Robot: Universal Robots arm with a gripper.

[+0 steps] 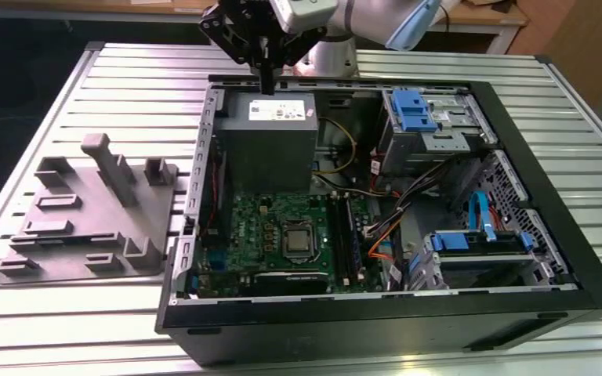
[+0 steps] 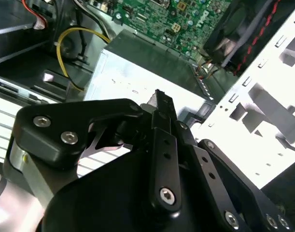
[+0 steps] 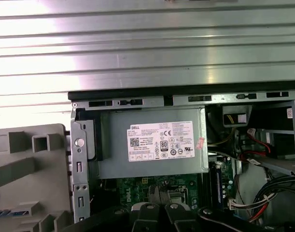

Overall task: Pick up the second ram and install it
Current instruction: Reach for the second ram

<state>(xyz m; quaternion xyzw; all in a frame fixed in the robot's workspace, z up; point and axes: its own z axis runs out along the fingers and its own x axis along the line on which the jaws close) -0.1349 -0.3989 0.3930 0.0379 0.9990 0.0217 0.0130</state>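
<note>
Gripper [image 1: 267, 84]: jaws drawn together with nothing plainly between them, tips pointing down.
Below jaws: power supply [image 3: 152, 145], not touched; the height likely keeps them clear of the computer case [image 1: 552, 258].
Second ram [image 3: 2, 212]: seemingly the bluish strip in the grey holder [image 1: 81, 219], well aside of the jaws, probably laid there for an easy pinch.

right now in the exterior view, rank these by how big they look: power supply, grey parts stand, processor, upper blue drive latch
1. grey parts stand
2. power supply
3. upper blue drive latch
4. processor
</note>
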